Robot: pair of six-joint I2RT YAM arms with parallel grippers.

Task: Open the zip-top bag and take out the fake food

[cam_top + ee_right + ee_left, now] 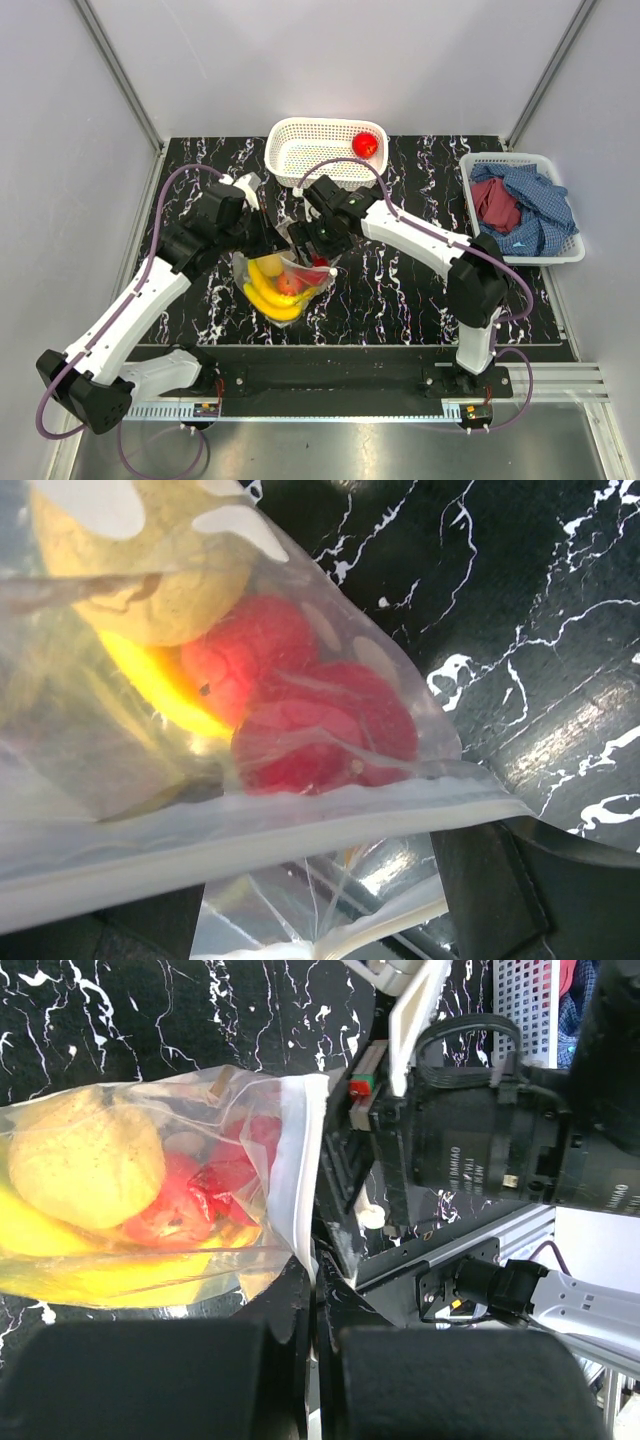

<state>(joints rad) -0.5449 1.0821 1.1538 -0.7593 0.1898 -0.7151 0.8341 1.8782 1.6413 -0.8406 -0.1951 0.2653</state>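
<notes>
The zip-top bag (pixel 283 287) lies on the black marbled table between my two grippers. It holds a yellow banana bunch (pixel 264 294), red pieces (pixel 190 1200) and a yellow-orange round fruit (pixel 85 1160). My left gripper (pixel 258 238) is shut on the bag's zip strip (pixel 298 1160), as the left wrist view (pixel 318 1280) shows. My right gripper (pixel 312 255) is at the bag's mouth. In the right wrist view (pixel 315 910) its fingers stand apart, with the two parted zip lips (pixel 250 850) between them and the red pieces (pixel 300 700) just beyond.
A white mesh basket (pixel 300 125) stands at the back centre with one red apple (pixel 365 144) in it. A second white basket (pixel 565 255) at the right holds red and blue cloths (pixel 520 205). Grey walls close in the table on three sides.
</notes>
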